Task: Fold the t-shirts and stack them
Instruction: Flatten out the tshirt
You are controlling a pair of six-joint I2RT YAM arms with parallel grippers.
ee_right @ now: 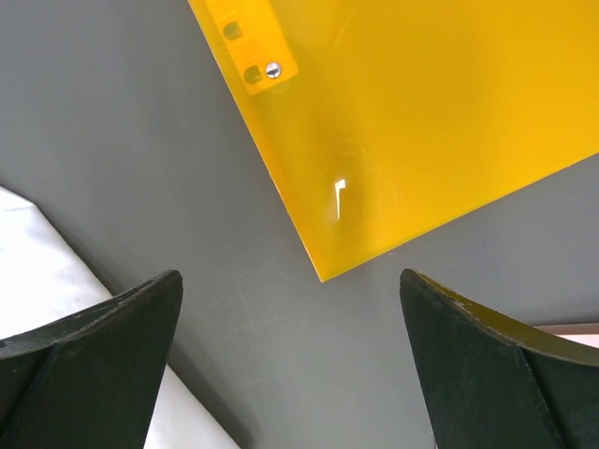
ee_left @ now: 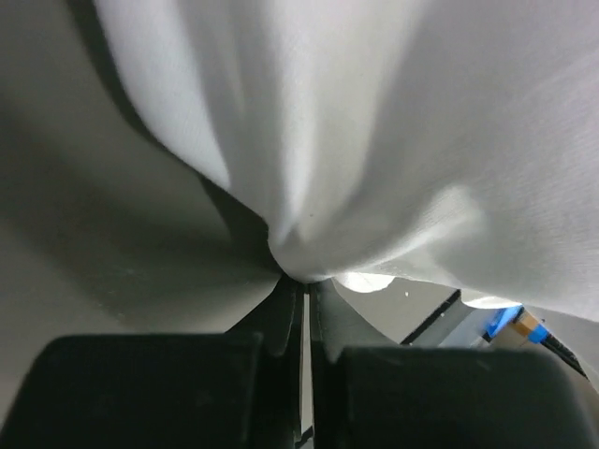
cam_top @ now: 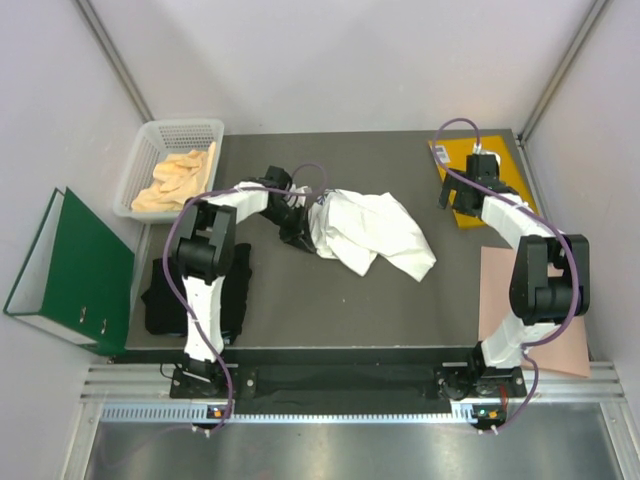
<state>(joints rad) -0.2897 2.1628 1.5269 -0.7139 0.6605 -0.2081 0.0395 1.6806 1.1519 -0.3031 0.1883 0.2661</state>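
The white t-shirt (cam_top: 372,232) lies crumpled in the middle of the dark table. My left gripper (cam_top: 305,222) is shut on its left edge; in the left wrist view the white cloth (ee_left: 393,140) bunches right at the closed fingertips (ee_left: 305,281). The black t-shirt (cam_top: 190,296) lies bunched at the table's left front, partly under the left arm. My right gripper (cam_top: 452,196) is open and empty at the back right, above bare table beside the orange-yellow envelope (ee_right: 430,122). A corner of the white t-shirt (ee_right: 47,271) shows by its left finger.
A white basket (cam_top: 148,150) with yellow cloth stands at the back left. A green binder (cam_top: 70,270) lies off the table's left edge. A pink paper sheet (cam_top: 500,290) lies at the right, behind the right arm. The envelope (cam_top: 455,150) sits at the back right corner.
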